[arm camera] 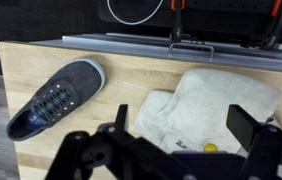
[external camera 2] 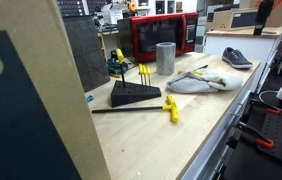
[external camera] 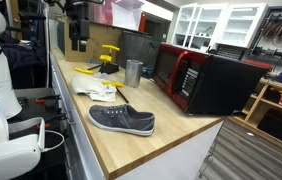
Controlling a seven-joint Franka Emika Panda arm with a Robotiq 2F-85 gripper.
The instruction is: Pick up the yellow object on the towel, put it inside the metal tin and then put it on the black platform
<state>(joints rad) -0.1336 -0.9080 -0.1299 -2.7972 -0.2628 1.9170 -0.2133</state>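
Note:
The wrist view looks down on the cream towel (arm camera: 216,105), which lies rumpled on the wooden counter. A small yellow object (arm camera: 211,147) rests on the towel near its front edge, partly hidden by the gripper body. My gripper (arm camera: 184,130) hangs above the towel, open, with nothing between its fingers (arm camera: 249,124). In both exterior views the towel (external camera: 94,84) (external camera 2: 196,82) lies beside the upright metal tin (external camera: 133,72) (external camera 2: 165,58). The black platform (external camera 2: 134,95) is a dark wedge carrying yellow pieces. My gripper (external camera: 78,38) is high over the towel.
A grey shoe (arm camera: 56,95) (external camera: 121,120) lies on the counter next to the towel. A red and black microwave (external camera: 196,78) (external camera 2: 161,35) stands behind the tin. A yellow-handled tool (external camera 2: 169,108) lies in front of the platform. The counter edge (external camera: 81,130) drops off nearby.

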